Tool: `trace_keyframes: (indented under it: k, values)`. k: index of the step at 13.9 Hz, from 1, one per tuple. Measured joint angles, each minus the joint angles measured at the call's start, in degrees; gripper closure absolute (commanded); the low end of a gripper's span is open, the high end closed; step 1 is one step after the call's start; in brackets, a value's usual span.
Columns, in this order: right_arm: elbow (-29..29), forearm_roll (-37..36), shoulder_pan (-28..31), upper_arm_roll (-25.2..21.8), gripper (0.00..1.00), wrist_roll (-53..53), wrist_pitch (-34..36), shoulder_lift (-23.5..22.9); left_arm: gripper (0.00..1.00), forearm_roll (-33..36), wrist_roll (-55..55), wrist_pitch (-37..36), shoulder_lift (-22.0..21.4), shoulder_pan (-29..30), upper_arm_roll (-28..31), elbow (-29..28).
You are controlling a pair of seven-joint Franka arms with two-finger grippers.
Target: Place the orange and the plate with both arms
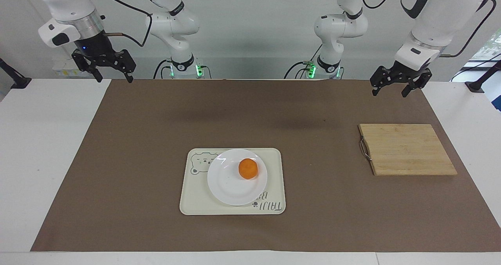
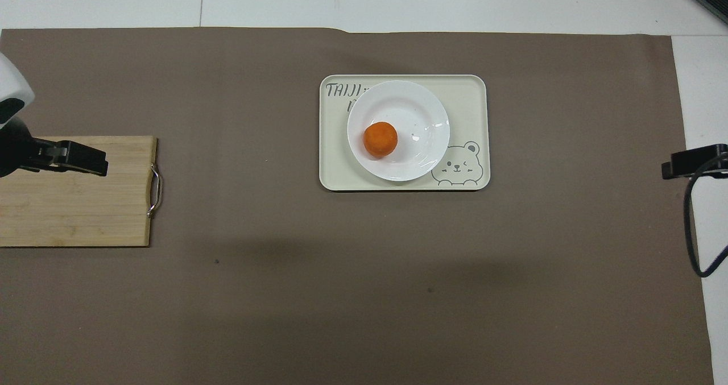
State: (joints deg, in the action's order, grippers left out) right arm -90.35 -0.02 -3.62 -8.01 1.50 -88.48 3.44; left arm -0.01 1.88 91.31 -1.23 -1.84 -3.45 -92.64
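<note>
The orange [image 1: 248, 168] lies in the white plate [image 1: 229, 186], off-centre toward the left arm's end. It also shows in the overhead view [image 2: 380, 139], as does the plate [image 2: 418, 115]. The plate sits on a cream bear tray [image 1: 274, 159] in the middle of the brown mat. My left gripper [image 1: 389, 92] is open and empty, raised at the left arm's end of the table; in the overhead view [image 2: 74, 157] it is over the cutting board. My right gripper [image 1: 112, 78] is open and empty, raised just past the mat's edge at the right arm's end.
A bamboo cutting board [image 1: 407, 149] with a metal handle lies on the mat toward the left arm's end, also in the overhead view [image 2: 74, 214]. The brown mat [image 1: 156, 139] covers most of the white table.
</note>
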Motion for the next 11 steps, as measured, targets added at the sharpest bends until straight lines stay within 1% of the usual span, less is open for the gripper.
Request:
trace_keyframes:
  k: [4, 6, 11]
  values:
    - [0.3, 0.0, -0.2, 0.1, 0.0, -0.3, 1.3, 0.1, 0.0, 0.0, 0.0, 0.0, 0.0, 0.0, 0.0, 0.0]
    - [0.6, 0.0, -0.8, 0.2, 0.0, -2.1, 1.3, 0.2, 0.0, 0.0, 0.0, 0.0, 0.0, 0.0, 0.0, 0.0]
    - [0.9, 0.0, -1.0, 0.3, 0.0, -2.3, 1.3, 0.2, 0.0, 0.0, 0.0, 0.0, 0.0, 0.0, 0.0, 0.0]
